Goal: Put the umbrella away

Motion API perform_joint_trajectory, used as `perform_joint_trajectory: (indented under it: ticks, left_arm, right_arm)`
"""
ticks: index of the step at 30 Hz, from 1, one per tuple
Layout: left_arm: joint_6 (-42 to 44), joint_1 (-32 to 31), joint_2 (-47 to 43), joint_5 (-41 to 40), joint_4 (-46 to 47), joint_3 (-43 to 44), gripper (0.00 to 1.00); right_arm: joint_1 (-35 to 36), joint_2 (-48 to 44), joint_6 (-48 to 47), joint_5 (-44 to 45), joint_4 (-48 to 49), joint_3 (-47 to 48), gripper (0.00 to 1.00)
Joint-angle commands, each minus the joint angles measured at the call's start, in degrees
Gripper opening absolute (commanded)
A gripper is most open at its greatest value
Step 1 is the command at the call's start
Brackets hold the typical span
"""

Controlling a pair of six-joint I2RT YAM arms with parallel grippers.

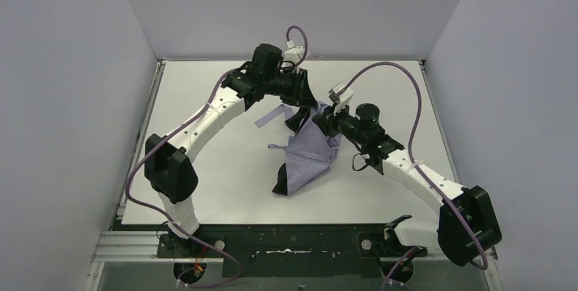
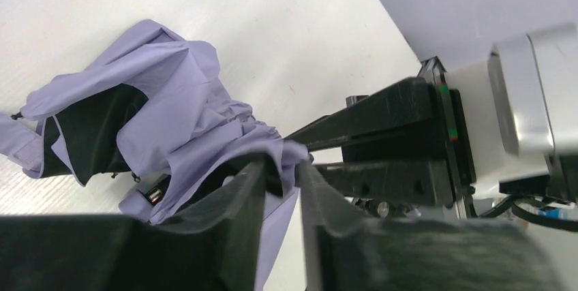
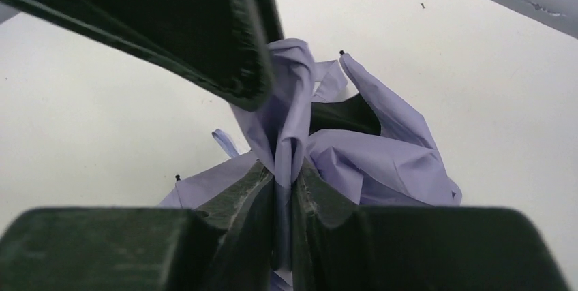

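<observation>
The umbrella lies half collapsed in the middle of the table, its pale lavender fabric crumpled and its black inner side showing. Both grippers meet at the bunched top end. My right gripper is shut on a thin upright fold of the fabric. My left gripper stands slightly open, a fold of the umbrella hanging in the gap and touching one finger, with table showing beside it. From above, the left gripper sits just behind the right gripper. A lavender strap trails onto the table.
The white table ends at a metal rail in front, where both arm bases are bolted. Grey walls close in the left, right and back sides. Purple cables arch over the arms.
</observation>
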Motion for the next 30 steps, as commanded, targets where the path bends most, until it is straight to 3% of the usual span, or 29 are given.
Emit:
perform_joint_trajectory:
  ticks: [1,4,7,9,15,19,23,30]
  left_arm:
    - [-1.61,1.92,-6.28,1.85,6.79,-3.2,0.33]
    - [-1.55,2.36,-11.49,1.03,9.17,-8.95,0.51]
    - [-1.29,2.37,-18.41,-1.83,12.21,-19.42,0.76]
    - [-1.78,2.29,-23.38,-3.58,15.02,-26.95,0.86]
    - [0.43,-1.74,-35.35,-11.68,18.15,-43.36,0.9]
    - [5.18,-8.67,-38.74,-19.55,18.67,-50.21,0.91]
    - [10.05,-15.31,-39.88,-29.33,27.0,-58.19,0.92]
    - [18.56,-20.12,-38.15,-41.09,47.11,-70.95,0.93]
  right_arm:
    - [-3.9,1.31,6.55,-3.7,6.19,3.33,0.1]
    - [-6.8,3.83,11.31,-5.67,4.65,6.29,0.0]
    - [-8.31,6.42,14.18,-5.26,-0.46,10.86,0.0]
    - [-8.92,8.07,16.86,-4.01,-4.06,14.65,0.0]
    - [-10.47,12.71,23.52,1.32,-14.77,23.07,0.0]
    - [-12.92,15.94,28.54,-0.53,-20.92,27.28,0.0]
    - [-13.82,18.45,30.6,-2.1,-24.69,30.07,0.0]
    - [-13.85,18.93,32.79,-5.16,-25.52,31.07,0.0]
